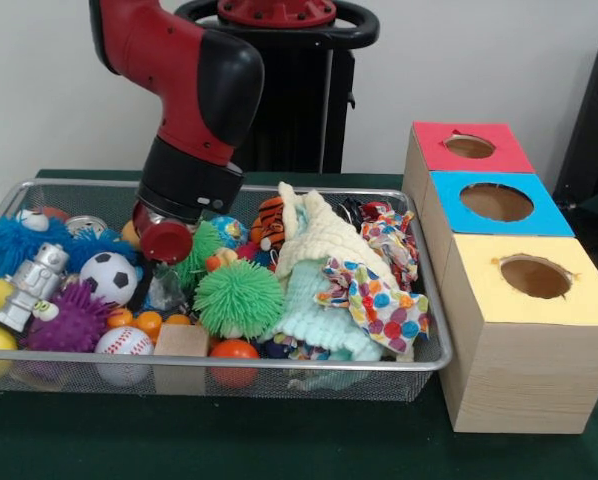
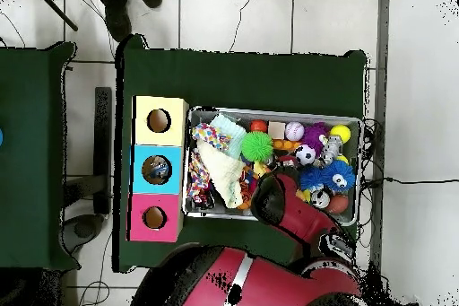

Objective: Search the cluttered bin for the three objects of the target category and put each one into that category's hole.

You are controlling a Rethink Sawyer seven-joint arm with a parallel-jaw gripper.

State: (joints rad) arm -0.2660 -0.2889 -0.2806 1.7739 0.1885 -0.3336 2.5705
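The wire mesh bin (image 1: pixel 229 366) is full of toys and cloths; it also shows in the overhead view (image 2: pixel 269 111). The red and black arm reaches down into its middle-left part. My gripper (image 1: pixel 165 264) is low among the toys, between a soccer ball (image 1: pixel 110 277) and a green spiky ball (image 1: pixel 237 298). Its tips are hidden by clutter, and in the overhead view the arm (image 2: pixel 273 199) covers it. Beside the bin stand three wooden boxes, each with a round hole: red (image 1: pixel 427 140), blue (image 1: pixel 449 190) and yellow (image 1: pixel 474 262).
The bin holds a silver robot toy (image 1: pixel 34 285), a purple spiky ball (image 1: pixel 74 320), a baseball (image 1: pixel 124 345), a wooden block (image 1: pixel 182 345), a tiger toy (image 1: pixel 269 222), a cream knit cloth (image 1: pixel 324 235) and a polka-dot cloth (image 1: pixel 379 300). The table is covered with dark green cloth (image 1: pixel 279 440).
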